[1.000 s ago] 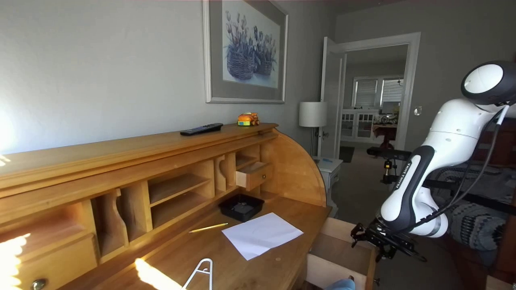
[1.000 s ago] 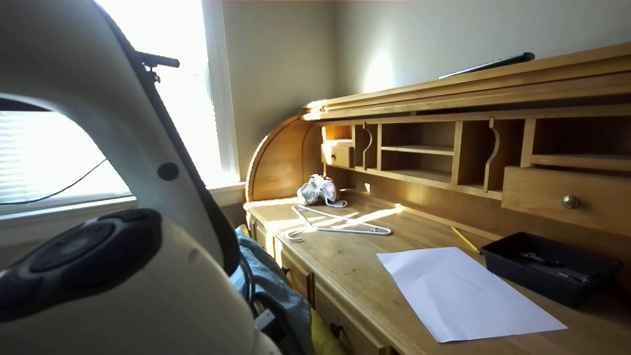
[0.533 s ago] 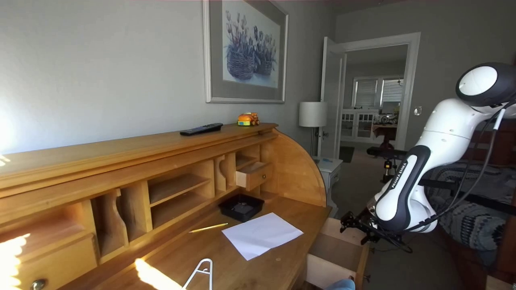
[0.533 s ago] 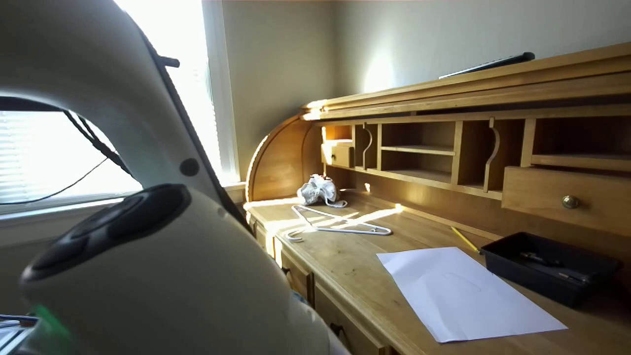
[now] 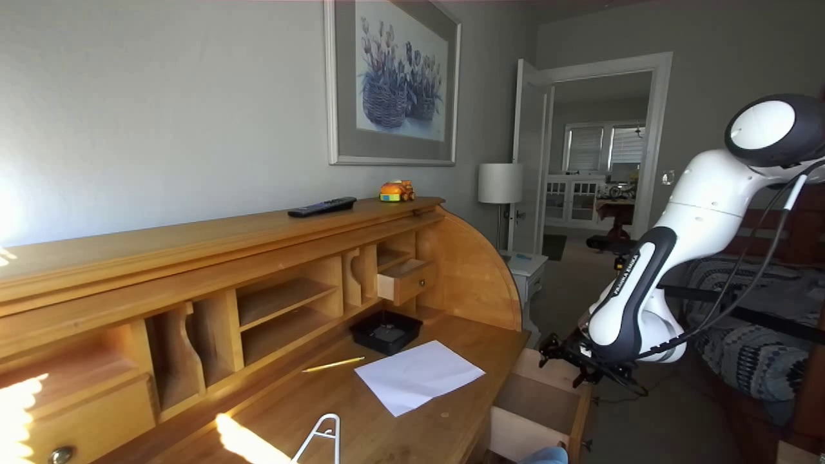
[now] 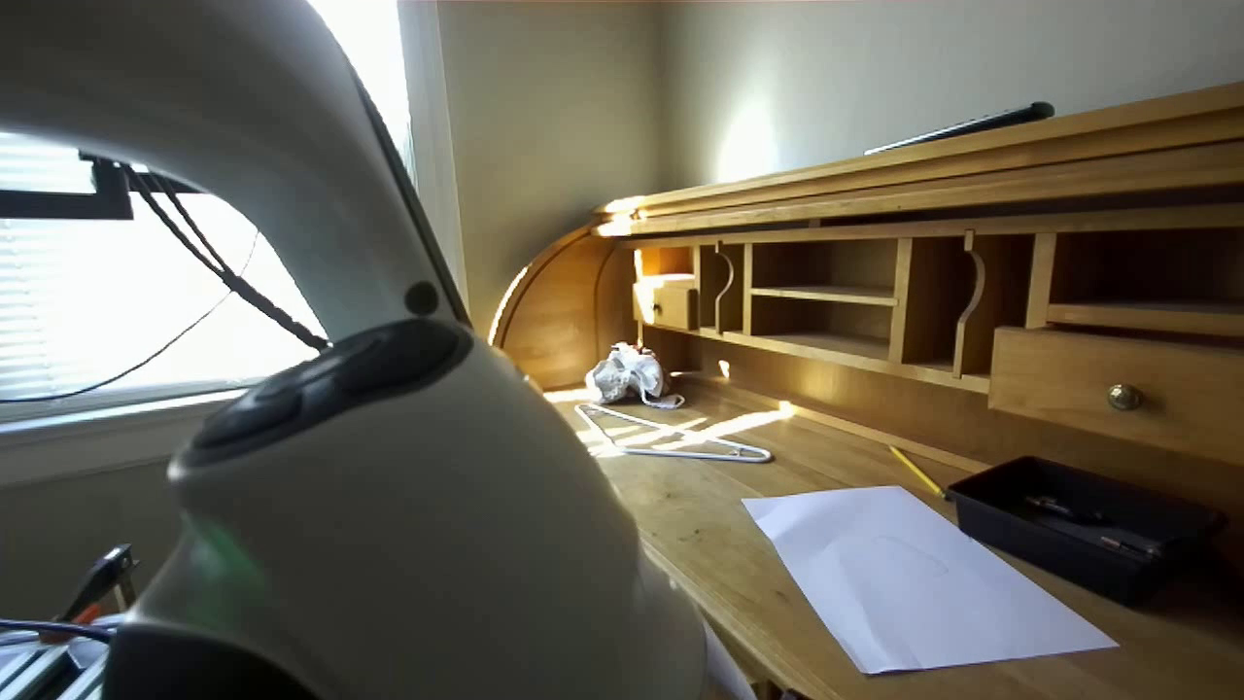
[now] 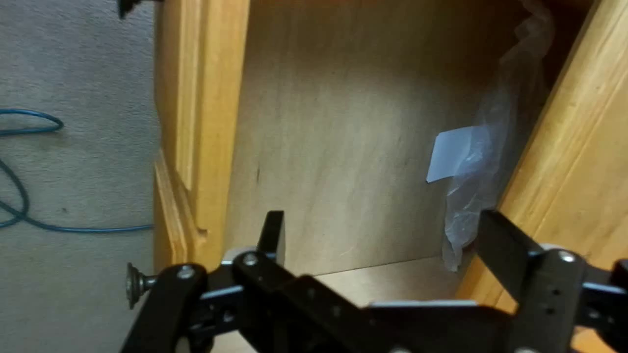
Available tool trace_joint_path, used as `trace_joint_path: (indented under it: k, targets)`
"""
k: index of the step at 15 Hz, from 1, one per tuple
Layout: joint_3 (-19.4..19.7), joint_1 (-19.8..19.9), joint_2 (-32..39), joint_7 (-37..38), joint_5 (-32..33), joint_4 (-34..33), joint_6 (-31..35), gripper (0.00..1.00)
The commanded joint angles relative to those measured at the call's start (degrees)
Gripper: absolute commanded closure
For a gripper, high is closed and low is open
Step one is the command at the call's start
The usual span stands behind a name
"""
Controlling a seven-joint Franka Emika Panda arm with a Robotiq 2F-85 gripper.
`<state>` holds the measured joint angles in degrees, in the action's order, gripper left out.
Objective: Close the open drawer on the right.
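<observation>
The pale tan drawer (image 5: pixel 540 403) stands pulled out from the desk's right end in an exterior view. Its front panel (image 7: pixel 216 122) is at the left of the wrist view, with a dark knob (image 7: pixel 137 284). Its bare floor holds a clear plastic bag (image 7: pixel 483 147) and a white card (image 7: pixel 449 152). My gripper (image 5: pixel 562 366) is open and empty over the drawer. In the wrist view my gripper (image 7: pixel 382 223) has its left finger over the drawer's inside near the front panel and its right finger over the desk edge. Contact cannot be told.
The desk edge (image 7: pixel 564 147) lies right of the drawer. Paper (image 5: pixel 419 377), a black tray (image 5: pixel 387 332), a pencil (image 5: pixel 334 365) and a hanger (image 6: pixel 671 442) lie on the desktop. A small cubby drawer (image 5: pixel 406 283) is partly out. Something blue (image 5: pixel 546 455) is beside the drawer.
My gripper has moved toward the desk and slightly up. The drawer front has shifted a little inward since a second ago, and hardly at all in the last half second.
</observation>
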<state>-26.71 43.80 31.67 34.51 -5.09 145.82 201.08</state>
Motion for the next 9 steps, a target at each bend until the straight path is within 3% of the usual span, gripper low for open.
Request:
trace_joint_path:
  k: [1,4,5,7,9]
  targets:
    - [1.3,-1.8,-13.9,2.0,-3.3,7.0,-12.0,0.00]
    - [-1.3,1.6,-22.0,0.7,-2.0,9.4,-24.2,0.00]
    - [-4.9,5.5,-22.7,-1.4,-1.2,8.8,-29.1,0.00]
    - [-7.1,7.6,-24.4,-7.8,-2.3,8.1,-36.2,0.00]
    - [-7.5,9.1,-24.4,-15.2,-1.9,7.5,-38.5,0.00]
